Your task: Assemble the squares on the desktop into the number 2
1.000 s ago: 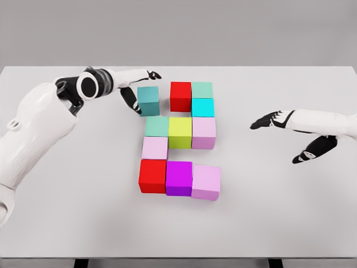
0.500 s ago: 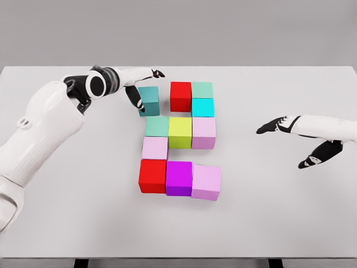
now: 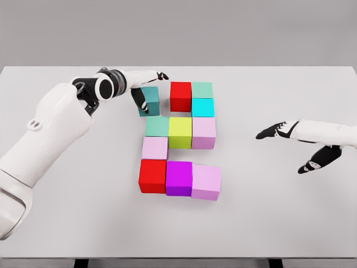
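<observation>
Near edge: the white surface (image 3: 83, 223) lay bare in the frame's lower part.
Bottom row: red, magenta (image 3: 179, 177) and pink cubes sat side by side, centre frame.
Right robot hand (image 3: 290, 146): fingers spread wide, holding nothing, well apart from the cubes at right.
Dark teal cube (image 3: 150, 100): upper centre-left, a narrow gap separating it from the red cube (image 3: 181, 96).
Left robot hand (image 3: 146, 89): fingers against that cube's left side and over its top; grip unclear.

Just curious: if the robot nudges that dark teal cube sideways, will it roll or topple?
Probably neither. The dark teal cube sits flat on the table and looks about as wide as tall, so it should slide. Its hard-looking, flat faces suggest it keeps its shape.
</observation>
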{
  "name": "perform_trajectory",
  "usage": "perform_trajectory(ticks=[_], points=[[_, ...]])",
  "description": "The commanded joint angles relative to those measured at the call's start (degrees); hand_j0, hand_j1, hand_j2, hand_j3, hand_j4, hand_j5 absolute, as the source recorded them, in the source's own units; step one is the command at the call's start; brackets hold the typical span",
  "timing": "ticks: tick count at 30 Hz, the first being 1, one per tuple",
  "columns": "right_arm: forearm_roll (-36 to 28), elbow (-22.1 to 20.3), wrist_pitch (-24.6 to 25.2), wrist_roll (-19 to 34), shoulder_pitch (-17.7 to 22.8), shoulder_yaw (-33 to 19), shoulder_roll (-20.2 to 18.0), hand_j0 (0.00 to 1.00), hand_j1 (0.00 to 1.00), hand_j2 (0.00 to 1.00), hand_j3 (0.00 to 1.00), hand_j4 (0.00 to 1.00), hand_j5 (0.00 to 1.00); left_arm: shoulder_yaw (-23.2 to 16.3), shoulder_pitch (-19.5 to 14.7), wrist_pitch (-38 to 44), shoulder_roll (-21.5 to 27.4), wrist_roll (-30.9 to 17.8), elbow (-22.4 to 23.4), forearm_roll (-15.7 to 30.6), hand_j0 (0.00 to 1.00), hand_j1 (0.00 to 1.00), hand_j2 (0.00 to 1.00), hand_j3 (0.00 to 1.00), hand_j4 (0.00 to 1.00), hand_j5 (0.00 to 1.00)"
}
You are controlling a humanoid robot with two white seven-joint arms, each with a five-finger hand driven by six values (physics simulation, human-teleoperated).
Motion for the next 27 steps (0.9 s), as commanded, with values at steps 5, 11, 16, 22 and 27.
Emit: perform_trajectory(ticks=[5,11,16,22,27], points=[[-0.39,-0.26,0.16,-0.02,0.00,-0.04,-0.14,1.00,1.00,1.00,1.00,1.00,1.00,1.81,0.26,-0.08,-0.66,0.02,0.00,-3.63,0.99,0.99,0.99,0.99,0.99,0.99],[-0.39,-0.26,0.16,-0.02,0.09,-0.04,-0.14,1.00,1.00,1.00,1.00,1.00,1.00,1.81,0.26,-0.08,-0.75,0.02,0.00,-3.89,0.99,0.99,0.99,0.99,0.99,0.99],[-0.48,-0.26,0.16,-0.02,0.09,-0.13,-0.14,1.00,1.00,1.00,1.00,1.00,1.00,1.81,0.18,-0.08,-0.75,0.02,0.08,-3.98,0.99,0.99,0.99,0.99,0.99,0.99],[-0.39,-0.97,0.16,-0.02,0.17,-0.04,-0.14,1.00,1.00,1.00,1.00,1.00,1.00,1.81,0.18,-0.08,-1.10,0.02,0.17,-3.98,0.99,0.99,0.99,0.99,0.99,0.99],[-0.39,-1.23,0.16,-0.02,0.44,-0.04,-0.14,1.00,1.00,1.00,1.00,1.00,1.00,1.90,-0.26,-0.08,-1.80,0.02,2.54,-3.98,0.99,0.99,0.99,0.99,0.99,0.99]])
